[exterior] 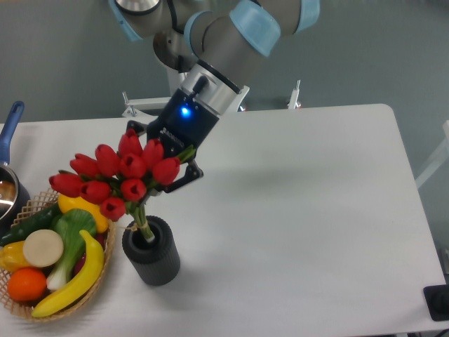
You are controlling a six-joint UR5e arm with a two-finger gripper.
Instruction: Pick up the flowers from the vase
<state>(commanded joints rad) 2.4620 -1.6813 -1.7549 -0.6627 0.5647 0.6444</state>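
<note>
From my seat I have the arm reaching down from the upper middle of the frame toward the left, and the gripper (pixel 160 163) is sitting right behind the flowers (pixel 116 172), buried among the red buds. One dark finger shows curling out to the right of the bunch, just beside the rightmost bud, and another pokes out at the top left near the highest bud; the blooms cover the rest, so I cannot tell whether the jaws are apart, together or already clamped on the stems. The flowers are left of centre, their heads fanned out and leaning toward the left, and the green stems run down to the mouth of the vase (pixel 152 253), which stands upright on the tabletop (pixel 302 210) in the lower left of the frame, just beside the wicker basket (pixel 105 270) of toy fruit and vegetables. As I read it, the approach is done and the grasp is either being set or already made; the stem ends show at the vase's mouth. What is left is to confirm a firm hold and draw the bunch up and clear of the rim without tipping the vase toward the basket.
</note>
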